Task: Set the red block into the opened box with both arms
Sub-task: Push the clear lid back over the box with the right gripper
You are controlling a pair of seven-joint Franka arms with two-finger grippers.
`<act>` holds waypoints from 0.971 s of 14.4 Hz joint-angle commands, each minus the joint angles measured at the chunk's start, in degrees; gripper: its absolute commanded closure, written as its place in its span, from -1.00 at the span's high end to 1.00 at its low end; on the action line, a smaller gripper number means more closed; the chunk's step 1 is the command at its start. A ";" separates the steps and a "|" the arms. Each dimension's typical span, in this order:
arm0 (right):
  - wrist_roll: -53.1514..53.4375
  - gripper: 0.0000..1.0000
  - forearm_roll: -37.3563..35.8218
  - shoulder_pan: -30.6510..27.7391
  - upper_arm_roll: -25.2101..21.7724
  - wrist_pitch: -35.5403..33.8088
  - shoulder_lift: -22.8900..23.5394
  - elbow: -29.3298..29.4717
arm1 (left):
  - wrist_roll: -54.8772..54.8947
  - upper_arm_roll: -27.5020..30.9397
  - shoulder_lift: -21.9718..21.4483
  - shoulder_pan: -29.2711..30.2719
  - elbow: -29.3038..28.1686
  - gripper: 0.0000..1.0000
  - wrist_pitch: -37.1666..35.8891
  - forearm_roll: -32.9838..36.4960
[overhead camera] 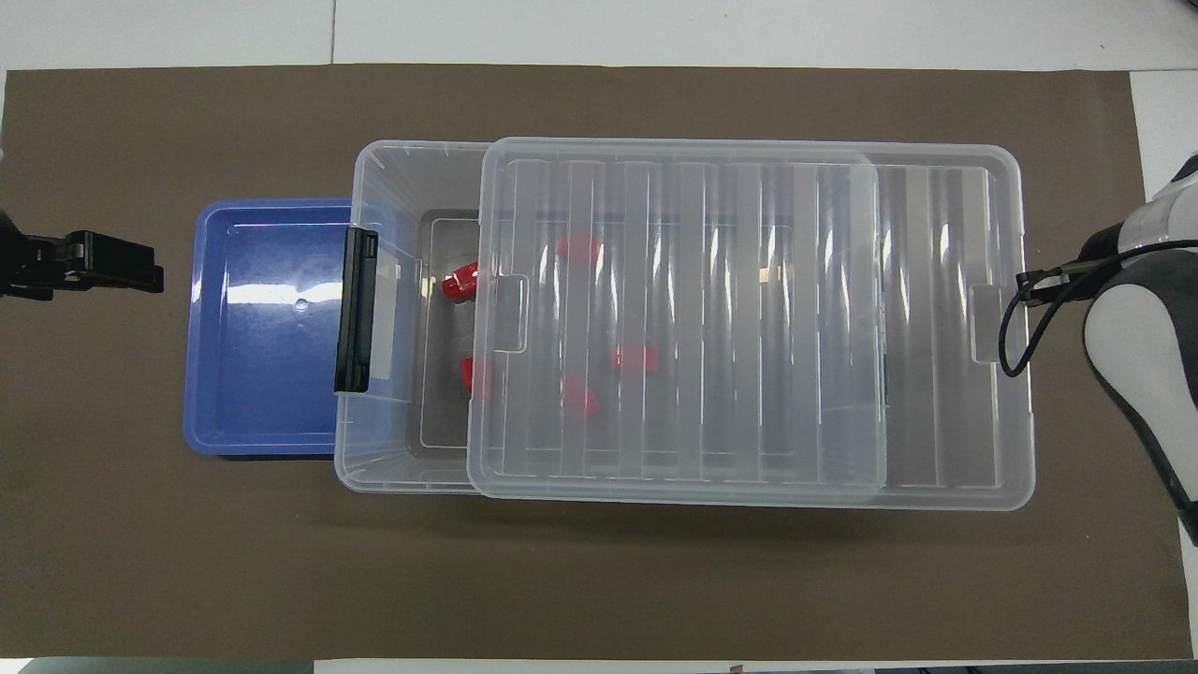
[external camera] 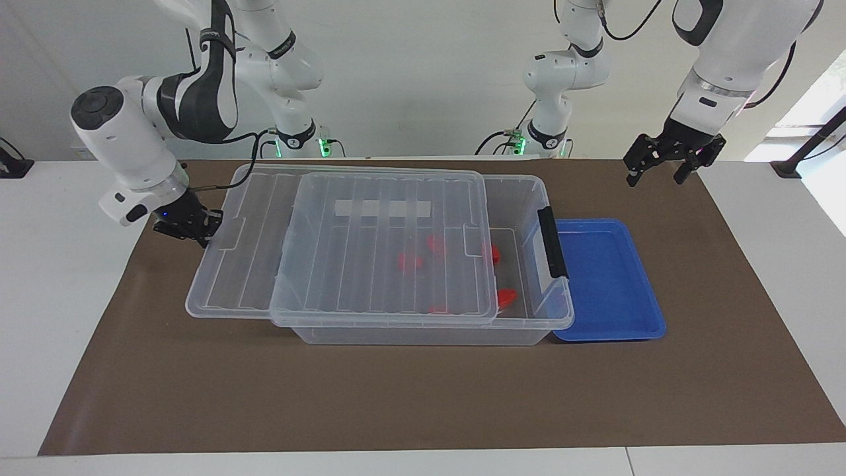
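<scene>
The opened box (external camera: 529,185) (overhead camera: 374,159) is a clear bin in the middle of the mat, with a black latch bar (external camera: 552,241) at the left arm's end. Its ribbed clear lid (external camera: 251,264) (overhead camera: 936,328) lies slid across most of it and overhangs the right arm's end. Several red blocks lie inside. Two red blocks poke out past the lid's edge, and the others show through the lid. My right gripper (external camera: 201,231) is shut and pressed against the lid's end edge. My left gripper (external camera: 654,180) (overhead camera: 150,273) hangs open and empty over the mat beside the blue tray.
A shallow blue tray (external camera: 608,277) (overhead camera: 262,374) sits against the box at the left arm's end, with nothing in it. The brown mat (external camera: 423,396) covers the table around them. The right arm's wrist (overhead camera: 1142,328) and its cable sit beside the lid's overhanging end.
</scene>
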 commanded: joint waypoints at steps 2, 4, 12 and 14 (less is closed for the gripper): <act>2.43 -1.00 1.28 1.26 0.15 4.08 -2.72 -5.08 | 0.02 4.33 -1.06 -5.56 0.52 1.00 -2.72 0.62; 3.93 -1.00 1.20 2.49 0.15 4.17 -2.73 -5.08 | 0.02 4.60 -1.41 -6.09 0.44 1.00 -3.25 0.62; 7.97 -1.00 1.28 4.77 0.68 5.22 -2.02 -5.08 | 0.28 5.57 -1.33 -6.19 0.44 1.00 -4.49 0.62; 8.68 -1.00 1.28 5.47 0.68 5.40 -2.02 -5.08 | 0.02 5.39 -1.59 -5.92 0.00 1.00 -4.66 0.62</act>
